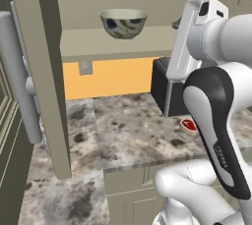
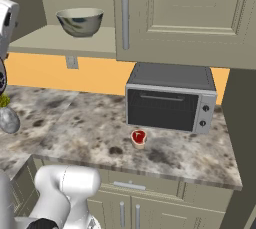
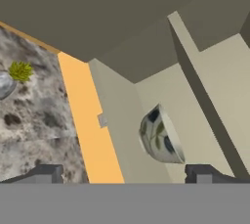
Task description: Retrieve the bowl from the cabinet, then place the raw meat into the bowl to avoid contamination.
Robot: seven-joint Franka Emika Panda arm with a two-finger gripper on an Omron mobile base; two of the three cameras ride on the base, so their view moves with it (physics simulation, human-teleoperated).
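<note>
The bowl [image 1: 123, 22] [image 2: 80, 21] stands upright on the pale shelf of the open cabinet [image 1: 118, 40]; it is cream with dark blotches. In the hand view the bowl [image 3: 158, 135] appears rolled on its side, ahead of my gripper [image 3: 126, 175] and nearer the right-hand fingertip. The fingertips [image 3: 46, 173] stand wide apart with nothing between them. My gripper is open and short of the bowl. The raw meat [image 1: 188, 125] [image 2: 138, 136], small and red, lies on the counter in front of the toaster oven. My arm hides part of it in the left base view.
The open cabinet door [image 1: 37, 71] with its bar handle [image 1: 17, 76] juts out at the left. A closed door [image 2: 185, 13] hangs above the toaster oven [image 2: 170, 98]. A grey vase with a plant [image 2: 7, 118] [image 3: 10, 78] stands on the marble counter [image 2: 85, 123].
</note>
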